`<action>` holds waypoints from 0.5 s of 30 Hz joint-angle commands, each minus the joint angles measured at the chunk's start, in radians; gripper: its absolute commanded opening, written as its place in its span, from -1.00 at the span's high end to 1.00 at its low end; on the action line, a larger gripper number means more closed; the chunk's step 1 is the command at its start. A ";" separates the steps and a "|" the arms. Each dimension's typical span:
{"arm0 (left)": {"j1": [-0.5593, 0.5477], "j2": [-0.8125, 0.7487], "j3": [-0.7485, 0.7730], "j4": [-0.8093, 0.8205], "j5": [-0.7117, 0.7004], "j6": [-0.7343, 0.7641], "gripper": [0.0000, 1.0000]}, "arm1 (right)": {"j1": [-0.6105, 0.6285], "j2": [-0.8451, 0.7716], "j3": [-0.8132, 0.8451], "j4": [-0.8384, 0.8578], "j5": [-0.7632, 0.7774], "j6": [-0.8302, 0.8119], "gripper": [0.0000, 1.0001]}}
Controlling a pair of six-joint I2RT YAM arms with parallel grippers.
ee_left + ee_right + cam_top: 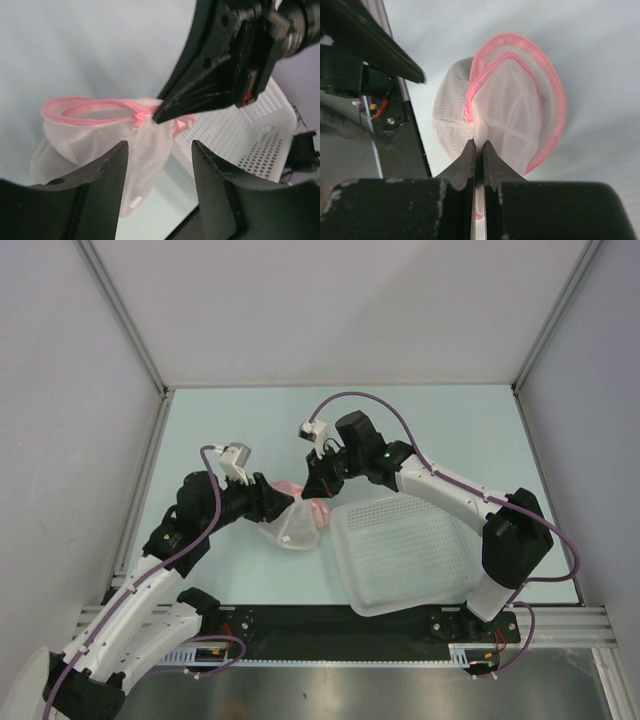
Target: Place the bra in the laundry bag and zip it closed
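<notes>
Right wrist shows the right claw point(478, 145) pinching the laundry bag point(515, 115); left claw point(160, 150) gapes open.

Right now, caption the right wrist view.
Shut jaws of right gripper pinch translucent white mesh laundry bag, pink-trimmed.

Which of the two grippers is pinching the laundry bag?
The right gripper: it is shut on the laundry bag, while the left gripper is open.
</notes>
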 commanded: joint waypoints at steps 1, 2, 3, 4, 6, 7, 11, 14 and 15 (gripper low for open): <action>-0.071 0.009 -0.034 0.073 0.001 0.001 -0.22 | -0.008 0.003 0.022 0.067 -0.088 0.113 1.00; -0.082 0.012 -0.037 0.071 -0.022 -0.001 -0.19 | -0.011 0.003 0.022 0.072 -0.091 0.130 1.00; -0.091 0.027 -0.037 0.074 -0.043 0.001 -0.03 | -0.010 0.003 0.022 0.081 -0.109 0.136 1.00; -0.106 0.035 -0.036 0.076 -0.063 0.002 -0.01 | -0.011 0.003 0.021 0.086 -0.113 0.144 1.00; -0.125 0.055 -0.031 0.076 -0.123 0.013 0.01 | -0.011 0.003 0.019 0.098 -0.122 0.159 1.00; -0.129 0.059 -0.028 0.076 -0.157 0.013 0.01 | -0.011 0.001 0.021 0.100 -0.125 0.164 1.00; -0.136 0.065 -0.020 0.086 -0.204 0.025 0.10 | -0.011 0.003 0.017 0.109 -0.133 0.165 1.00; -0.136 0.082 0.000 0.065 -0.255 0.033 0.18 | -0.013 0.001 0.016 0.110 -0.134 0.171 1.00; -0.136 0.093 0.010 0.056 -0.263 0.035 0.18 | -0.010 0.003 0.016 0.110 -0.136 0.170 1.00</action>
